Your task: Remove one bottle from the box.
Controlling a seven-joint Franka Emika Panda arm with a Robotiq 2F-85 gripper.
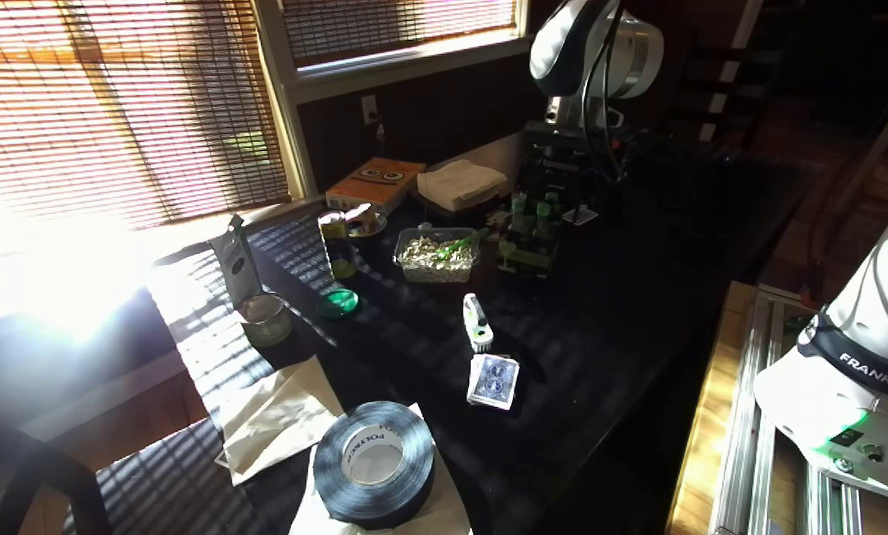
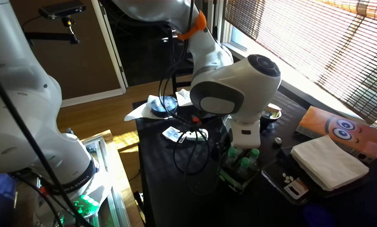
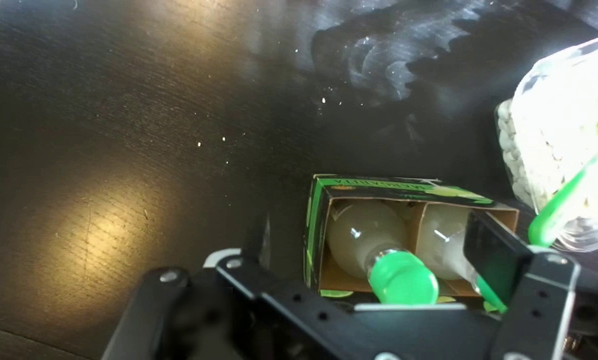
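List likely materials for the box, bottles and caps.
Box: likely cardboard, printed outside; thin walls, bare brown inside.
Bottles: glass or plastic, glossy by the sharp highlights; cloudy bodies leave which open.
Caps: plastic or painted metal, smooth; the solid bright green doesn't settle it.

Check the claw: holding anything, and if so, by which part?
Nothing is held. The claw is open, its jaws wide apart in the wrist view; a green-capped bottle shows in the gap, sitting in the box.

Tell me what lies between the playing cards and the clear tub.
In an exterior view, a white object, perhaps a brush, lies between the playing cards and the clear tub, nearer the cards.
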